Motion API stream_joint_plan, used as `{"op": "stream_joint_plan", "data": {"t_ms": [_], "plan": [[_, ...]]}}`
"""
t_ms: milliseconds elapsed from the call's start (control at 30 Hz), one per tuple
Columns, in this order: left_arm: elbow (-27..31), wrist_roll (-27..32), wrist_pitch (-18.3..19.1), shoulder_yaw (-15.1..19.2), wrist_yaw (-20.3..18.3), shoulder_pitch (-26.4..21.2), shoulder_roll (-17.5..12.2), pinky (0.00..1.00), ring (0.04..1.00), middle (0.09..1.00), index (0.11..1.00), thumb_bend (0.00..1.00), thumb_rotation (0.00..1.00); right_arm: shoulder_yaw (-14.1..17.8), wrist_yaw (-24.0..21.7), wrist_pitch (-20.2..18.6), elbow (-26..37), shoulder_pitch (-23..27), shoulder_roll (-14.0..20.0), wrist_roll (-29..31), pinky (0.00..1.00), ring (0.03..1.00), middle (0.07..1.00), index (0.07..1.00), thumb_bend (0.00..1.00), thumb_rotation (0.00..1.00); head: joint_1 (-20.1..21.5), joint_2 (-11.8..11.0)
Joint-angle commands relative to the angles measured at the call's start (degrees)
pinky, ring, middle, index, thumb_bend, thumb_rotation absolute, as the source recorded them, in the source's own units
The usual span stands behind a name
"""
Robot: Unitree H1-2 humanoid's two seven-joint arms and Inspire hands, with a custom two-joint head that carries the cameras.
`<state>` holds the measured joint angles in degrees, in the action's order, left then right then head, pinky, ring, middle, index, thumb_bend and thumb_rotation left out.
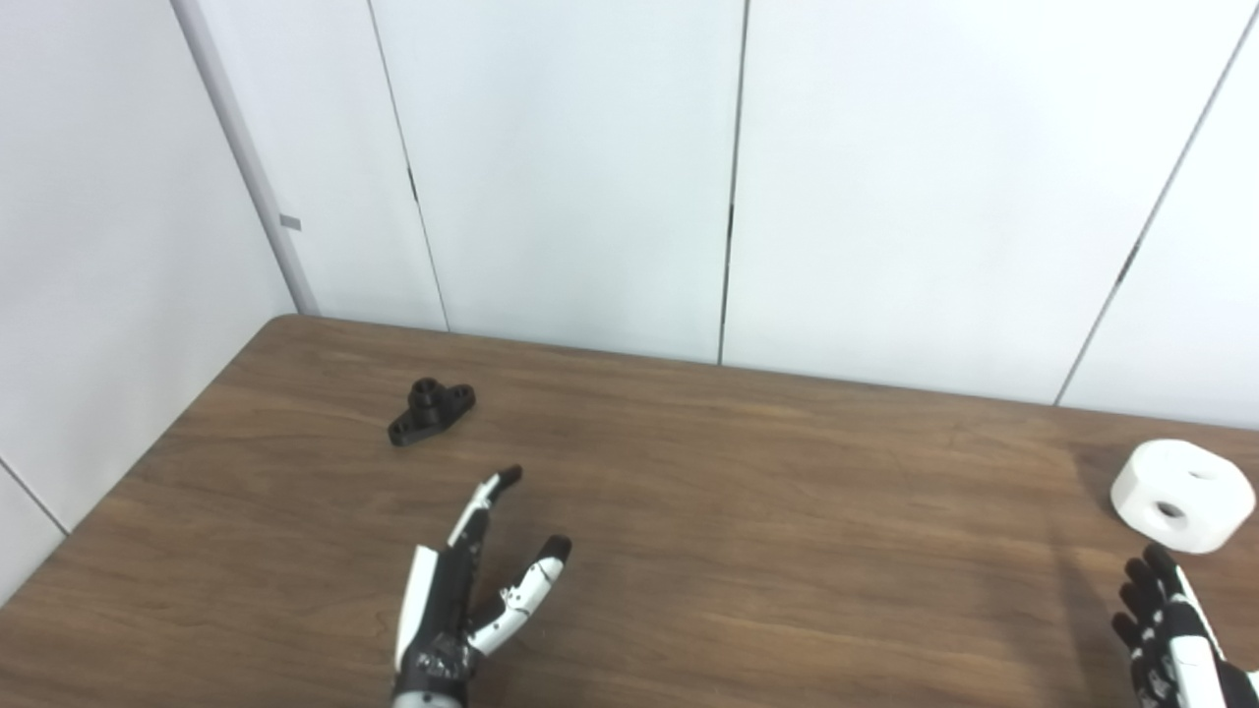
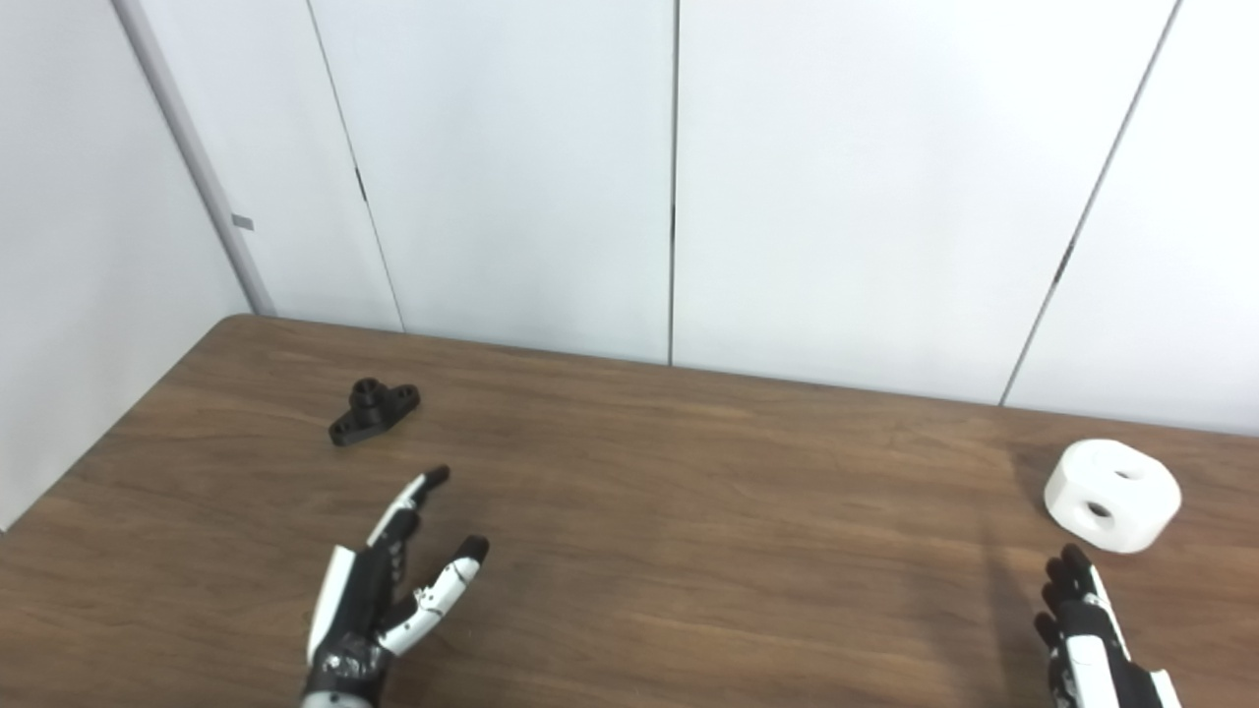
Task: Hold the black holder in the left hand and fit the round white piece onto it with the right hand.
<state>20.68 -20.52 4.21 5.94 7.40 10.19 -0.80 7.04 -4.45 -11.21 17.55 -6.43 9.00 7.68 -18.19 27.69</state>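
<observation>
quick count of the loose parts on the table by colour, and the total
Black: 1, the black holder, lying near the table's far left corner.
White: 1, the round white piece, at the right edge.
Total: 2. Both lie apart from the left hand and right hand, which hold nothing.

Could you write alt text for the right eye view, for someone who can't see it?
Two open robot hands, left and right, reach over a brown wooden table, holding nothing. A small black holder lies beyond the left hand; a round white piece sits just beyond the right, before white wall panels.
</observation>
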Motion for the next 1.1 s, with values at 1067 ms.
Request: {"op": "stream_joint_plan", "data": {"t_ms": [1067], "plan": [[-13.78, -17.21, 18.84, 7.5, 1.29, -18.49, -19.37, 1.0, 1.0, 0.947, 0.8, 0.88, 0.36, -0.75, -0.64, 2.82, 1.59, 1.88, 0.46, -0.81, 1.0, 1.0, 1.0, 1.0, 0.54, 0.94, 0.46, 0.74]]}}
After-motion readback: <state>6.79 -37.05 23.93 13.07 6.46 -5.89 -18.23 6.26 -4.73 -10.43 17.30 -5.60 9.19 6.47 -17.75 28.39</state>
